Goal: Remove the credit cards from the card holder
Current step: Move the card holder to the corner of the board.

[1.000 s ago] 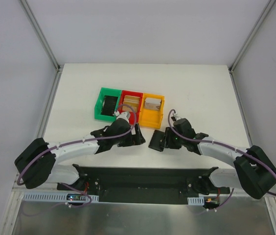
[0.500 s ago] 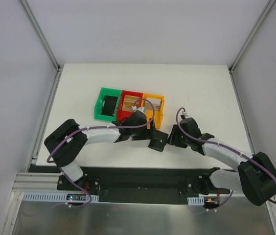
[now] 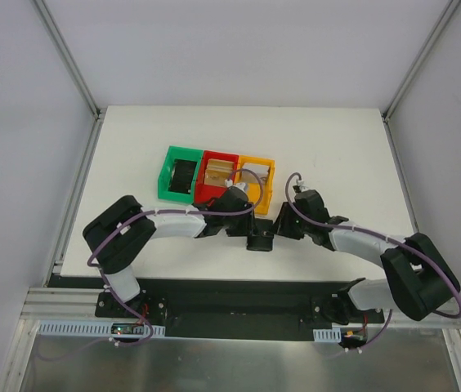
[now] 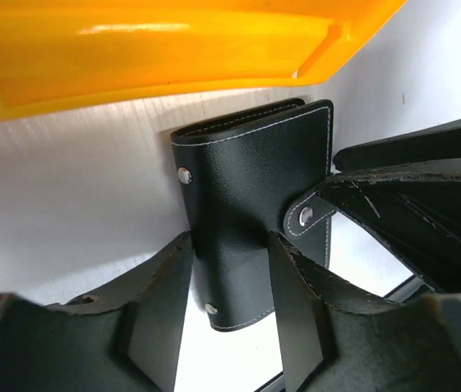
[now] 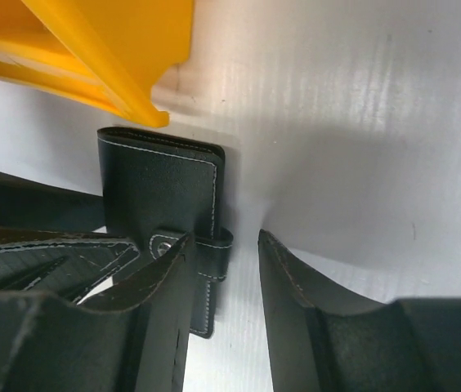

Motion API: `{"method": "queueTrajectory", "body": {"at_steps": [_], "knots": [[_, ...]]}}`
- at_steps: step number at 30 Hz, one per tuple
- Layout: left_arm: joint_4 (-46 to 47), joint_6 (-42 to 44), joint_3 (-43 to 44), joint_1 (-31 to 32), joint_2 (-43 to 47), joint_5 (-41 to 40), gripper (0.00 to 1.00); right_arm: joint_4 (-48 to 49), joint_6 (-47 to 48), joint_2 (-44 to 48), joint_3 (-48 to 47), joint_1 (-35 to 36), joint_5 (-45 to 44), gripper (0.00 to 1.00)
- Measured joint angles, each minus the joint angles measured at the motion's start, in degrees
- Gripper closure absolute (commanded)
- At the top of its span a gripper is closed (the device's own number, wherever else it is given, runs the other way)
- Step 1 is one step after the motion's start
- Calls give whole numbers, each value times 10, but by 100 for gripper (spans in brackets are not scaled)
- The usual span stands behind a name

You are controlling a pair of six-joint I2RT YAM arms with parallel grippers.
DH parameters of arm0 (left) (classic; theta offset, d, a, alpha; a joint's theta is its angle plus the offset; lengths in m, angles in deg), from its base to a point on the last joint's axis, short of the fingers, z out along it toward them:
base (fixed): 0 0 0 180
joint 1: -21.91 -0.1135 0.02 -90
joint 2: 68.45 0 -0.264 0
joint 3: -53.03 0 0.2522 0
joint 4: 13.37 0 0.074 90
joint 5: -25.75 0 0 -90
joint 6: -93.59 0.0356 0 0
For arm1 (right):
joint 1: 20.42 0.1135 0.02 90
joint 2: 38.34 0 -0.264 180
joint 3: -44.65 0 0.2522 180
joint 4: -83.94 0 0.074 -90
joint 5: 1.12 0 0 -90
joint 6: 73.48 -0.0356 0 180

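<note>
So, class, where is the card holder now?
In the top view, the card holder lies on the table by the orange bin's near side, between the left gripper and right gripper.

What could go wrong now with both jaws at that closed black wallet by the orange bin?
The wallet is snapped shut, and both sets of jaws crowd it, so they might collide. The right jaws sit at the strap, one side off the wallet; pulling may drag the wallet rather than unsnap it. It could also jam against the orange bin.
</note>
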Motion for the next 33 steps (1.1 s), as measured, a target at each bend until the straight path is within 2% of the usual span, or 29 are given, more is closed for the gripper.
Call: {"method": "queueTrajectory", "body": {"at_steps": [4, 12, 14, 17, 19, 25, 33], "knots": [[19, 0, -21, 0, 7, 4, 60, 11, 0, -4, 0, 12, 5, 61], [55, -10, -116, 6, 78, 24, 60, 37, -14, 7, 23, 58, 10, 60], [64, -16, -136, 9, 93, 27, 56, 47, -20, 13, 33, 60, 11, 58], [71, -22, -162, 12, 117, 27, 41, 52, -27, 24, 41, 61, 12, 52], [71, -28, -173, 12, 136, 26, 38, 47, -29, 37, 47, 62, 11, 51], [68, -33, -187, 12, 156, 23, 45, 28, -31, 71, 64, 63, 12, 52], [76, -41, -179, 12, 134, 24, 56, 66, -47, 58, 77, 63, 46, 57]]}}
